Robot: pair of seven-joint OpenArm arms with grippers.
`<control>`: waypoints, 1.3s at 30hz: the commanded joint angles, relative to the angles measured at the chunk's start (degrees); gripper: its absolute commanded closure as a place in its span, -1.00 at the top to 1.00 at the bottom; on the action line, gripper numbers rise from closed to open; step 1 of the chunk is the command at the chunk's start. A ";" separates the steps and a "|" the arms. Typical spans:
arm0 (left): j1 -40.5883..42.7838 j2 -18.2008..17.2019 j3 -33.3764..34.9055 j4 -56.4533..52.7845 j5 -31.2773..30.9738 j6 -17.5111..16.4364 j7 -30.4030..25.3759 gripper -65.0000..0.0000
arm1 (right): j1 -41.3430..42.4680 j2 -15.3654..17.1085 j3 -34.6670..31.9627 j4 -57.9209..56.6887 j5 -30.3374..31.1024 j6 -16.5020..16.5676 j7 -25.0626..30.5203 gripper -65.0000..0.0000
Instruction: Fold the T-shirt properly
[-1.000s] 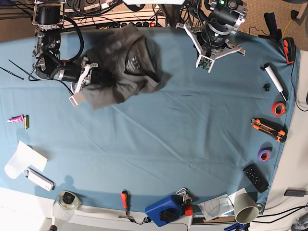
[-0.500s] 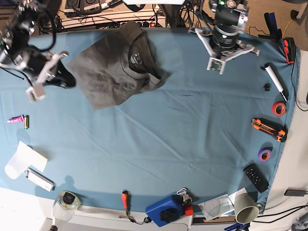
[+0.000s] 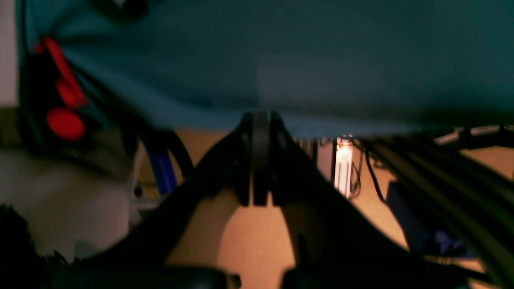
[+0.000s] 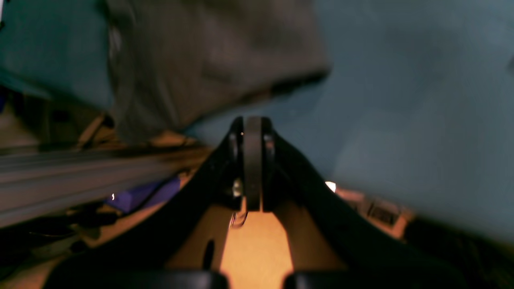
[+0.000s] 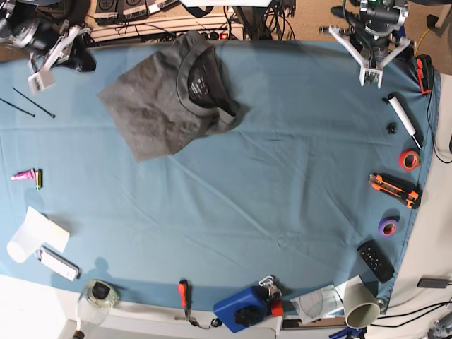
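The T-shirt [image 5: 166, 102] lies as a folded dark grey bundle on the teal table cloth [image 5: 233, 198] at the far left-centre, its collar and neck label facing up. No gripper touches it. My right gripper [image 5: 39, 78] hangs at the far left corner, well left of the shirt, its fingers shut on nothing. The right wrist view shows that gripper [image 4: 252, 124] shut, with the T-shirt [image 4: 200, 60] blurred beyond it. My left gripper [image 5: 369, 76] sits at the far right edge of the table, also shut and empty. In the left wrist view, the left gripper [image 3: 260, 120] is shut above the cloth's edge.
Along the right edge lie a white tube [image 5: 404, 120], an orange tape roll [image 5: 409, 159], an orange utility knife [image 5: 394, 189], purple tape [image 5: 388, 226] and a black remote [image 5: 375, 260]. A blue device [image 5: 244, 307], a red screwdriver [image 5: 183, 291] and a glass jar [image 5: 99, 295] line the near edge.
My right arm has drawn away from the shirt's left edge up to the far left corner. My left arm has swung right along the far edge. The shirt has settled flat.
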 commanded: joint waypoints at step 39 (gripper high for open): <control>-6.82 0.96 -1.75 -58.97 3.32 -3.56 -19.04 -1.00 | 10.47 1.55 -35.19 -63.17 -47.52 0.12 35.41 -1.00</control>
